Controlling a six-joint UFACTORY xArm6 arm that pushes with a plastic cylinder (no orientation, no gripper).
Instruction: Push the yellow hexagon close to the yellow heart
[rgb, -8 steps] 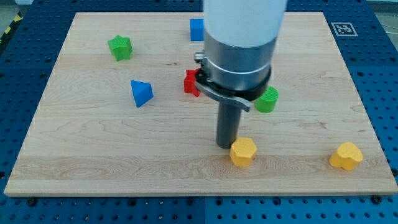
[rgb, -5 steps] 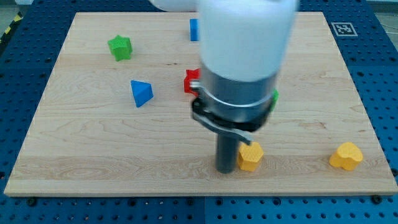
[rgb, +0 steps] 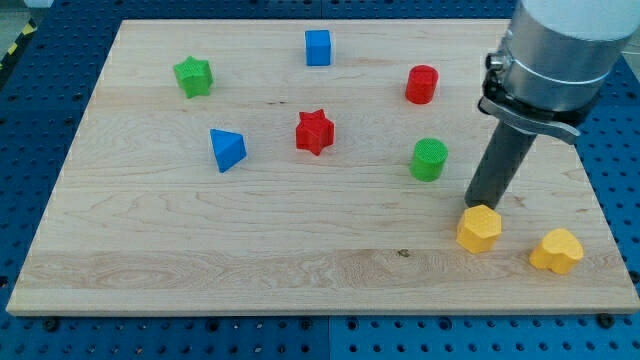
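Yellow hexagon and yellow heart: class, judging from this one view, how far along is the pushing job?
Mostly done: the yellow hexagon sits near the view's bottom right, a short gap from the yellow heart. In hand: my tip stands right at the hexagon's upper edge, between it and the green cylinder. Left: perhaps one small nudge toward the view's right to close the gap, if closer is wanted.
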